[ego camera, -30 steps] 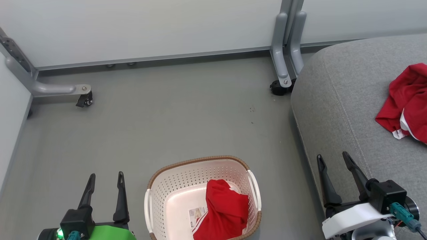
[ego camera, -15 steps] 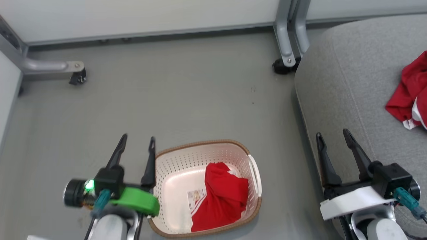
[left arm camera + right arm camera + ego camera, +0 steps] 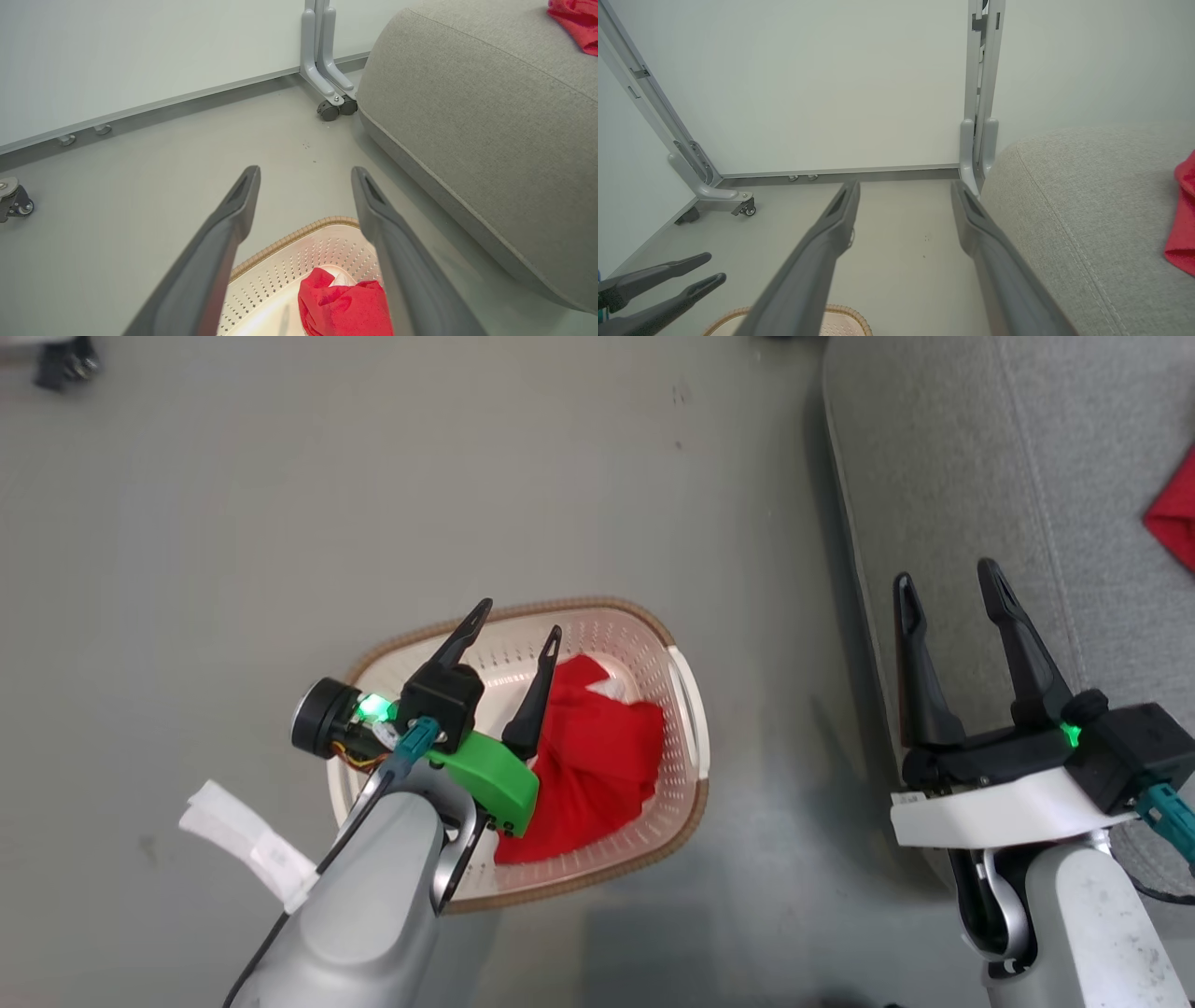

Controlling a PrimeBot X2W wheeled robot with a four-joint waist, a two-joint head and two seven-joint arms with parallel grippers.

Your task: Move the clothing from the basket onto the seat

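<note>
A cream perforated basket (image 3: 686,695) with a brown rim stands on the grey floor and holds a crumpled red piece of clothing (image 3: 588,761). My left gripper (image 3: 519,621) hangs open over the basket's left half, with its right finger above the red fabric and nothing between its fingers. The left wrist view looks past that open gripper (image 3: 304,170) down at the basket rim (image 3: 289,239) and the red clothing (image 3: 345,308). My right gripper (image 3: 944,573) stands open and empty at the left edge of the grey seat (image 3: 1027,457). Another red piece (image 3: 1176,523) lies on the seat.
Grey partition legs on castors (image 3: 327,88) stand by the seat's far corner, with another castor leg (image 3: 714,196) at the left wall. White panels close off the back. Bare floor lies between the basket and the seat. A white tag (image 3: 243,840) hangs off my left forearm.
The head camera has tilted down. My left gripper has swung from beside the basket's left side to over the basket. The right gripper stays open by the seat.
</note>
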